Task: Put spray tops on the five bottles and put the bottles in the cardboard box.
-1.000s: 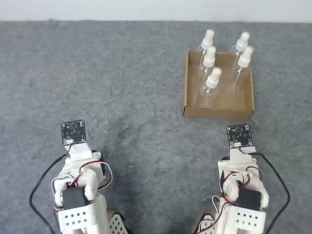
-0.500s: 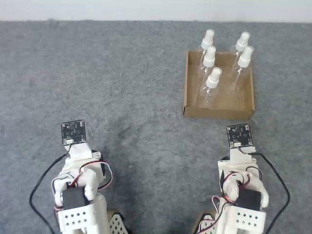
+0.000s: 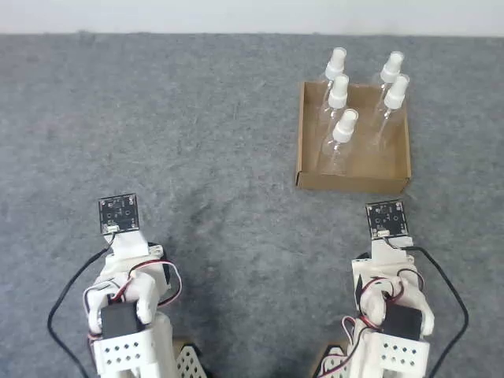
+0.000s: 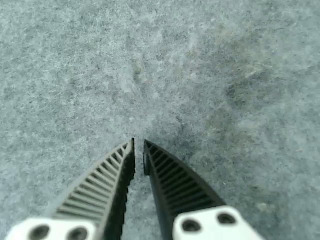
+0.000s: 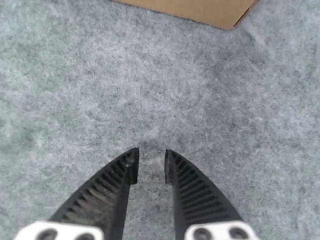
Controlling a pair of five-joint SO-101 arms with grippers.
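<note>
No change is detectable between the earlier high-view frames and the current one. The left arm (image 3: 130,303) at lower left and the right arm (image 3: 390,303) at lower right show no displacement. The five bottles (image 3: 339,150) and the cardboard box (image 3: 354,183) at upper right show no shift in position or orientation. No item enters or leaves the frame.

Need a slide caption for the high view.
Five spray-topped bottles in the cardboard box on the grey mat; left arm and right arm folded back.
</note>
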